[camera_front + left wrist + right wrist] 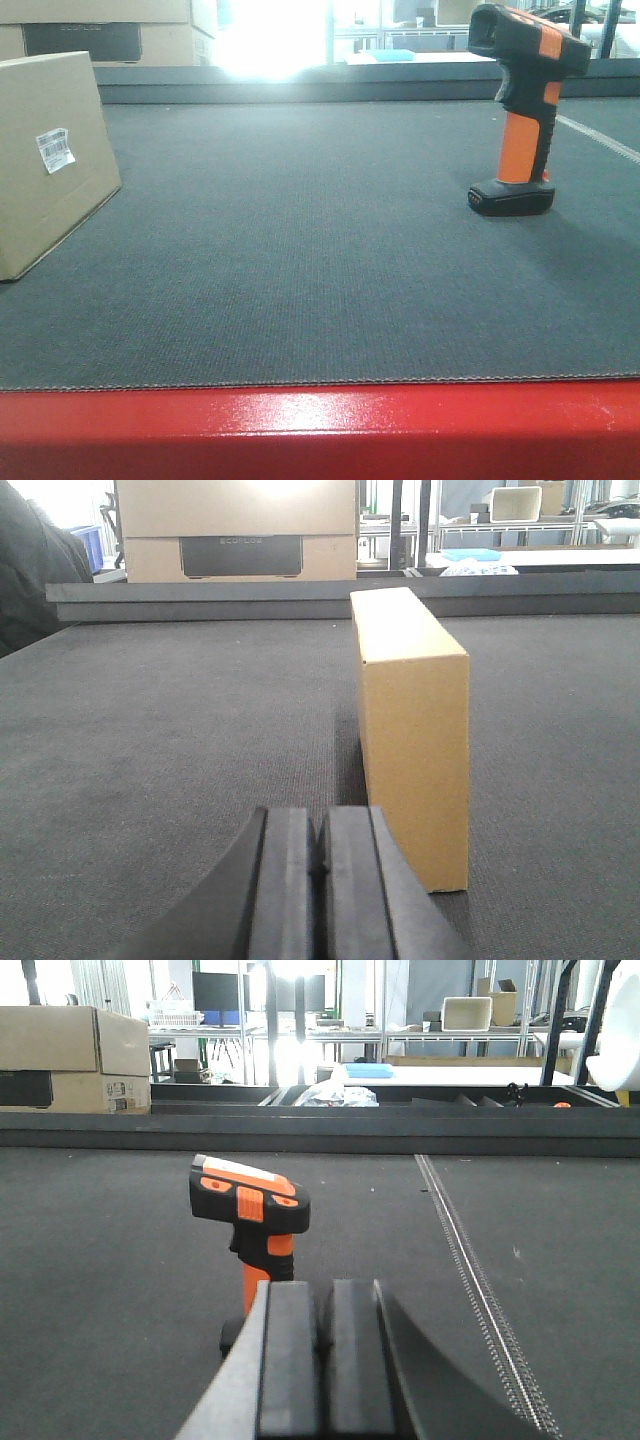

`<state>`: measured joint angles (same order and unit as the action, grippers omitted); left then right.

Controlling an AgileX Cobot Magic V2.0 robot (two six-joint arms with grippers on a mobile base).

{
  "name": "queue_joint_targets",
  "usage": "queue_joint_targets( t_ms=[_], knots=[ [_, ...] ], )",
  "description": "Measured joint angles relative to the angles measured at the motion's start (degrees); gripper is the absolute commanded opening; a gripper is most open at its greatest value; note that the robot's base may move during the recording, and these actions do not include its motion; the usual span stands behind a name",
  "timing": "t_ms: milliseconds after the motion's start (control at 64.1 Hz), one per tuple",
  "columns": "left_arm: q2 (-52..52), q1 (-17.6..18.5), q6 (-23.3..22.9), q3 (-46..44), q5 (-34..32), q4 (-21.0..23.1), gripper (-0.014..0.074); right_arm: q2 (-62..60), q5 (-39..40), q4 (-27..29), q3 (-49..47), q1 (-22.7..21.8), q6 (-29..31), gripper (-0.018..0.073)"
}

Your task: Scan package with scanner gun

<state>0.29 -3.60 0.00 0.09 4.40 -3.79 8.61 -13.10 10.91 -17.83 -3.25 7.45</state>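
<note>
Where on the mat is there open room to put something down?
The wide dark mat between the box at left and the scanner at right is bare, down to the red edge. Nowhere is crowded.

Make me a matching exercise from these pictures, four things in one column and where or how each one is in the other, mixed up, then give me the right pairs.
Things
1. package
2. scanner gun
3. left hand
4. barcode label

States
A. shut, empty, just behind the box's narrow end
B. upright on its flat black foot, right side of the mat
C. stuck on the box's side face
D. standing on edge, left side of the mat

Pairs: 1-D, 2-B, 3-A, 4-C
</note>
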Motion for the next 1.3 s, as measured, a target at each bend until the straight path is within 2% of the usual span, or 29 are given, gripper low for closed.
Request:
queue_joint_targets(
  t_ms=[172, 343, 531, 1295],
  knots=[
    [0.0, 0.0, 0.3, 0.0, 0.0, 0.0, -0.0111, -1.9, -0.4, -1.1, 2.7, -1.8, -0.2, -0.0153],
    [0.0, 0.0, 0.0, 0.0, 0.0, 0.0, -0.0111, -6.5, 2.1, -5.1, 9.8, -2.7, -5.6, -0.0153],
    [0.0, 0.0, 0.0, 0.0, 0.0, 0.0, -0.0111, -8.2, 5.0, -6.1, 17.4, -2.7, -7.5, -0.0153],
    [0.0, 0.0, 0.3, 0.0, 0.0, 0.0, -0.0111, -8.2, 5.0, -6.4, 17.7, -2.7, -7.5, -0.0153]
  ],
)
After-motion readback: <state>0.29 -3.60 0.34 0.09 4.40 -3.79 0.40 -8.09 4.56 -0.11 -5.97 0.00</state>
